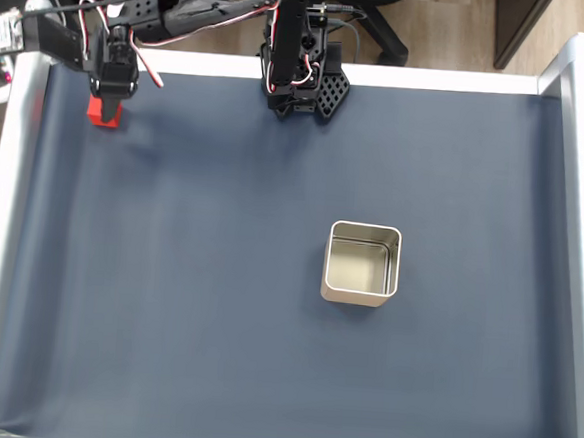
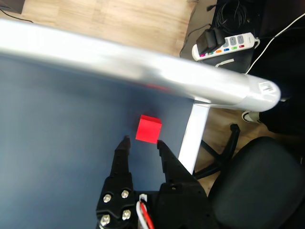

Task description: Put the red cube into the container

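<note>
Dark blue matting (image 1: 216,304) covers the table, framed by a silvery rail (image 2: 143,67); wooden flooring, a power strip (image 2: 224,44) and a black office chair (image 2: 257,181) are seen beyond the edge. The red cube (image 2: 148,129) lies on the mat in the corner by the rail, just ahead of the gripper (image 2: 142,141), apart from both fingertips in the wrist view. In the fixed view the cube (image 1: 103,114) is partly covered by the gripper (image 1: 111,99) at upper left. The jaws are parted slightly wider than the cube, and nothing is held. The arm (image 1: 186,11) is stretched leftward from its base (image 1: 302,74), gripper pointed down. The container (image 1: 362,264) stands well apart, right of centre, with nothing inside.
</note>
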Available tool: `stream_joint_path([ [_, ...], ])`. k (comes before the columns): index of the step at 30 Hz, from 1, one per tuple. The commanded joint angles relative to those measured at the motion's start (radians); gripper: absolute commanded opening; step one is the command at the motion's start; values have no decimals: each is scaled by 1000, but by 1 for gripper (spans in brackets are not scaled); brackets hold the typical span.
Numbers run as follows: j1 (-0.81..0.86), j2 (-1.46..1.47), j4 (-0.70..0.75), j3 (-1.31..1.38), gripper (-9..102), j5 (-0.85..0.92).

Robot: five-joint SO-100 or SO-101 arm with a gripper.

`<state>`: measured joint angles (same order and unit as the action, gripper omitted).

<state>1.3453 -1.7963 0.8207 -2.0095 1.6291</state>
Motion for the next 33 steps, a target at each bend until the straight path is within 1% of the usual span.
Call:
stream_joint_path([
  [1, 8, 18, -40, 5, 23, -17],
  [12, 23, 75, -140, -23, 25, 9],
  [24, 75, 57, -137, -32, 26, 81],
  [33, 51, 57, -144, -29, 27, 58],
])
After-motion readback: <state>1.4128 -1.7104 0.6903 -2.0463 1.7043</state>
